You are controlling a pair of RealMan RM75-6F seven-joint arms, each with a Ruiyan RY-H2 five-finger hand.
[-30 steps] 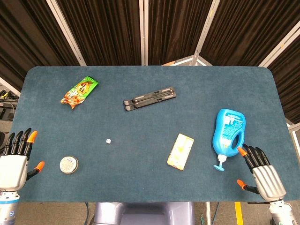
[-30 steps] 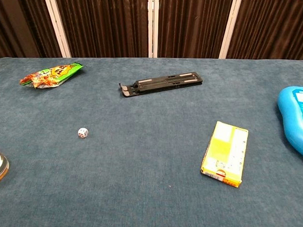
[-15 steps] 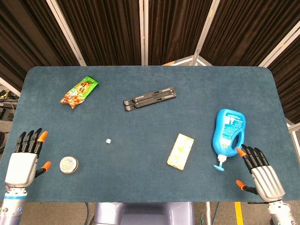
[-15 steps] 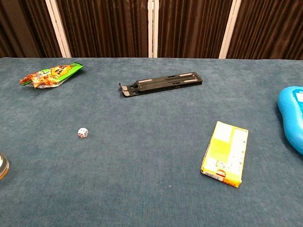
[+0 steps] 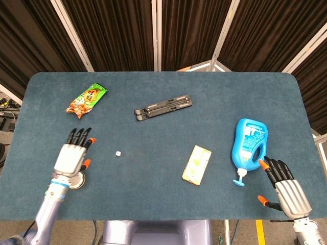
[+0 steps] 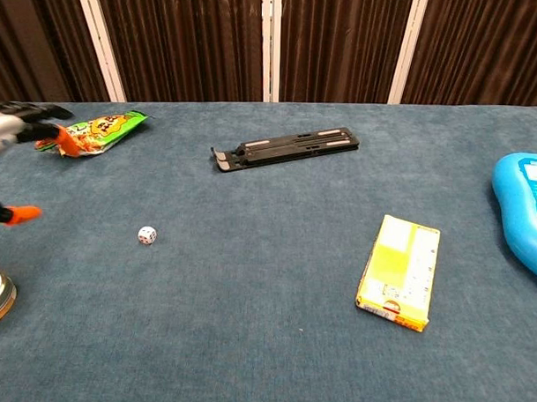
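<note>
Since the earlier frames the left robot hand [image 5: 73,155] has swung in from the table's near-left edge and now hovers over the small round silver tin [image 5: 76,180], fingers spread and holding nothing, while everything else lies as it did. On the wide blue felt-covered table [image 5: 163,102], the blue plastic pump bottle [image 5: 248,148] lies flat at the right, nozzle toward the near edge; the right robot hand [image 5: 284,189] hovers just beside it, fingers apart and empty, the nearest fingertip close to the bottle's base. The black folded stand [image 5: 163,107] lies at centre, well apart from both. The green and orange snack packet [image 5: 87,99] sits far left, the yellow flat box [image 5: 197,164] near the middle, the tiny white die [image 5: 118,153] between tin and box. From the chest camera only the blurred fingers and part of the palm of the left robot hand show, the tin is cut by the frame edge, and the right robot hand is out of sight.
</note>
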